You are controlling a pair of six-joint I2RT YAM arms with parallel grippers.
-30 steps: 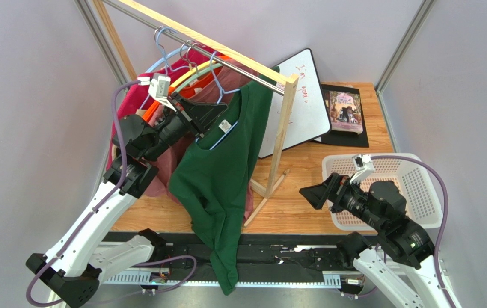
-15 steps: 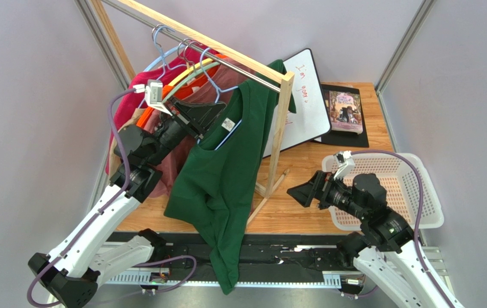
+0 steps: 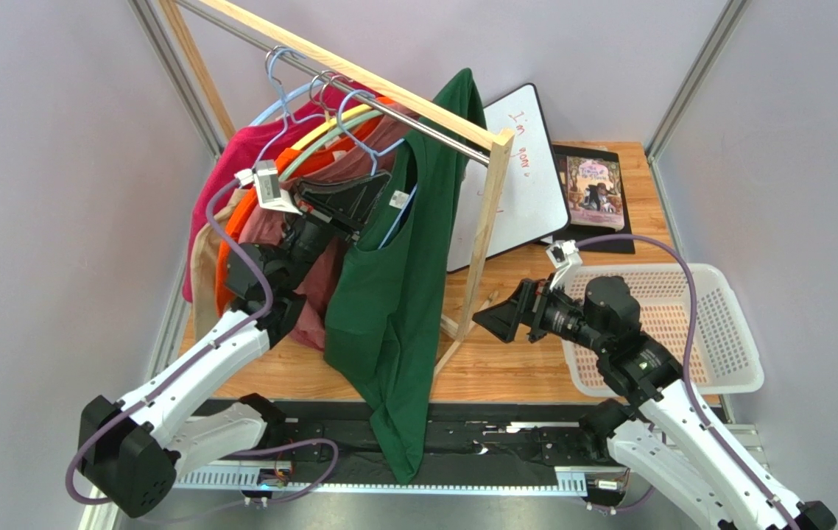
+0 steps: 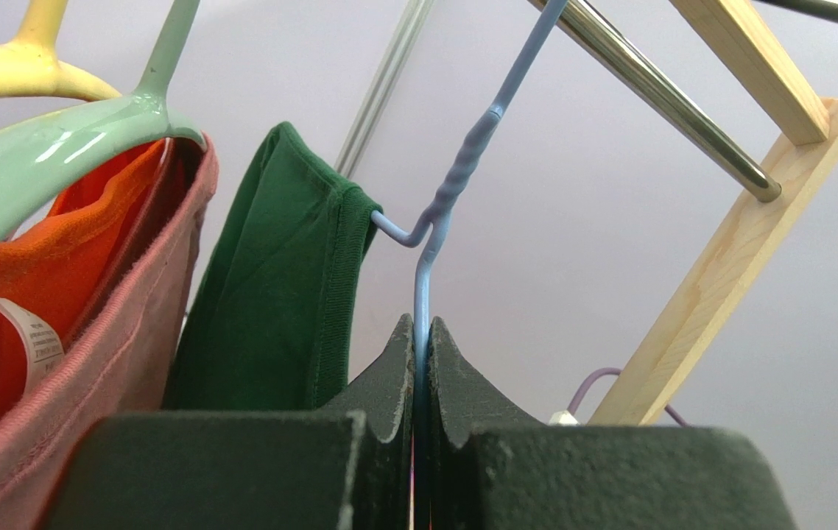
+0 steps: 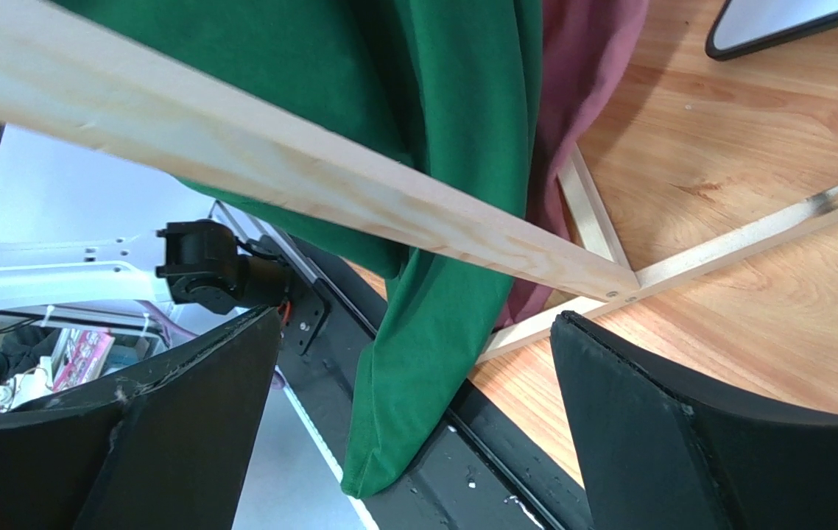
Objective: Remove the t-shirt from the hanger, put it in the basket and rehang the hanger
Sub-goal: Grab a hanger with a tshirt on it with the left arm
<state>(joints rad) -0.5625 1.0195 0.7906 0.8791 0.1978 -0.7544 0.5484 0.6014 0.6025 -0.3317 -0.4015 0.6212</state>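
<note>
The green t-shirt [image 3: 401,287] hangs on a light blue wire hanger [image 3: 366,124] hooked on the rack's metal bar, and one shoulder sticks out behind the rail. My left gripper [image 3: 374,204] is shut on the hanger's wire just under its twisted neck [image 4: 468,166], with the shirt's collar [image 4: 269,287] right beside the fingers. My right gripper [image 3: 481,320] is open and empty. It sits to the right of the shirt and points at it. In the right wrist view the shirt's lower part [image 5: 446,320] hangs behind the wooden post [image 5: 280,155], between the wide jaws.
Red, orange and maroon shirts [image 3: 246,188] hang on other hangers left of the green one. The wooden rail [image 3: 335,66] ends at an upright post [image 3: 484,221]. A whiteboard [image 3: 523,177], a book [image 3: 595,193] and a white basket [image 3: 711,331] lie to the right.
My left gripper has turned the hanger a little, and the green shirt now hangs narrower with its shoulder out behind the rail. My right gripper has moved left toward the shirt, still open.
</note>
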